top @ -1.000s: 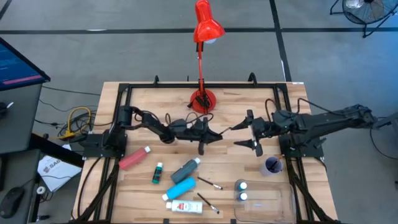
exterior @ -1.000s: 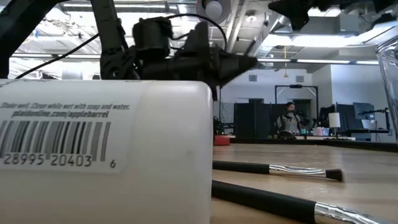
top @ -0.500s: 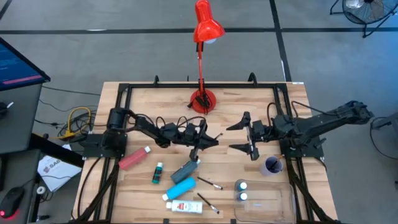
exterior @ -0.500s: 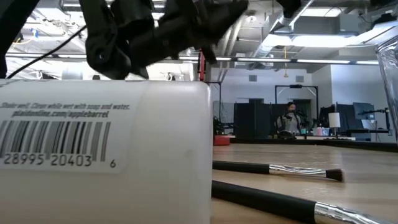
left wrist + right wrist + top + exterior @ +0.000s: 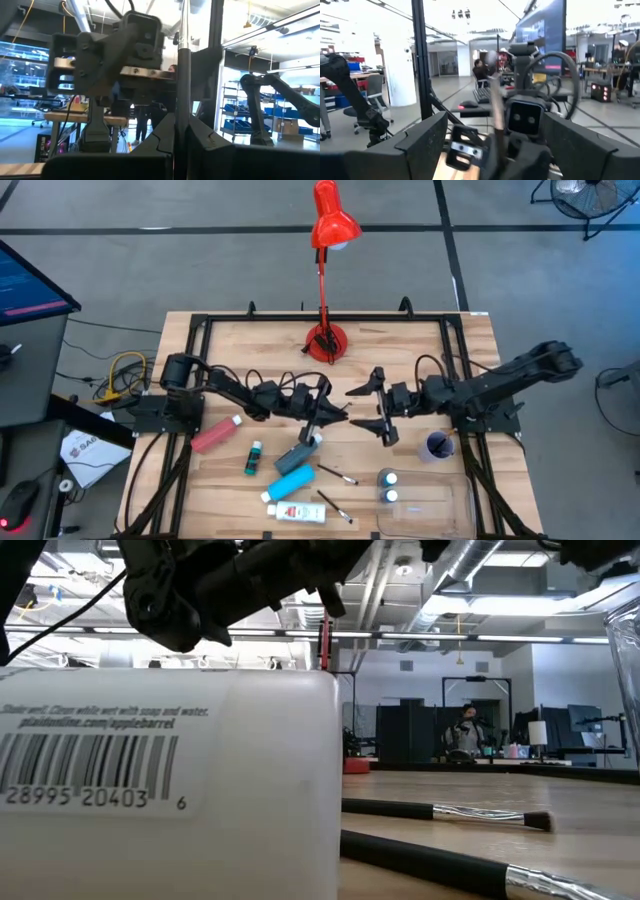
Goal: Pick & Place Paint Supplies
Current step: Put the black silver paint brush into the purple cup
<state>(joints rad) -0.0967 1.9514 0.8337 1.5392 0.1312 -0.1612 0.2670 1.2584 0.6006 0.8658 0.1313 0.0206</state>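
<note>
Centre frame: left gripper (image 5: 335, 415) pinches a thin, stiff paintbrush (image 5: 183, 75) roughly level; right gripper (image 5: 368, 408), jaws wide, should probably take its light, slippery handle.

Your two grippers face off mid-table, the left gripper (image 5: 330, 414) shut, the right gripper (image 5: 368, 408) spread wide, a narrow gap between. The lamp base (image 5: 325, 342) blocks the back; bottles (image 5: 298, 453) and brushes (image 5: 337, 473) crowd the front. Bare wood (image 5: 400, 350) lies open back-right.
</note>
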